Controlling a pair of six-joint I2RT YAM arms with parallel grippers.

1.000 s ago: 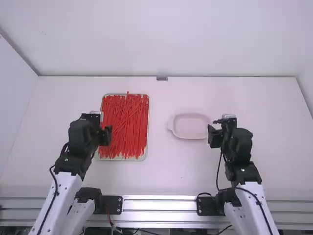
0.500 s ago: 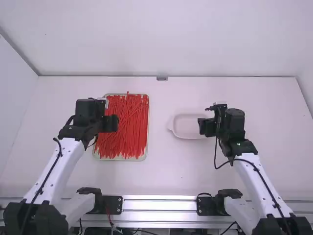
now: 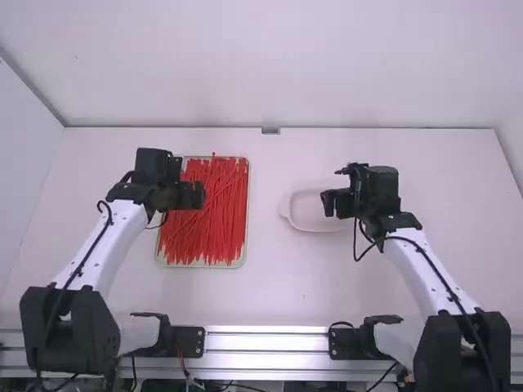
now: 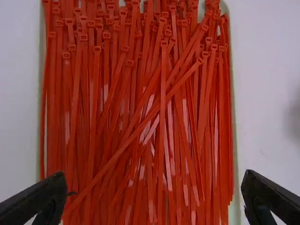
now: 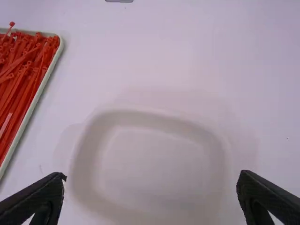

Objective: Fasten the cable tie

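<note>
In the high view the left gripper [image 3: 189, 197] covers part of the red cable ties [image 3: 214, 211], and the right gripper [image 3: 333, 201] hides the right end of the white dish [image 3: 306, 211]. The left wrist view cuts off the near end of the pile, yet shows the crossed ties and their small heads, which the high view blurs. The ties lie heaped on a tray [image 3: 203, 265] on the table [image 3: 327, 155]. Both grippers are spread wide and hold nothing, the left above the ties, the right above the dish.
</note>
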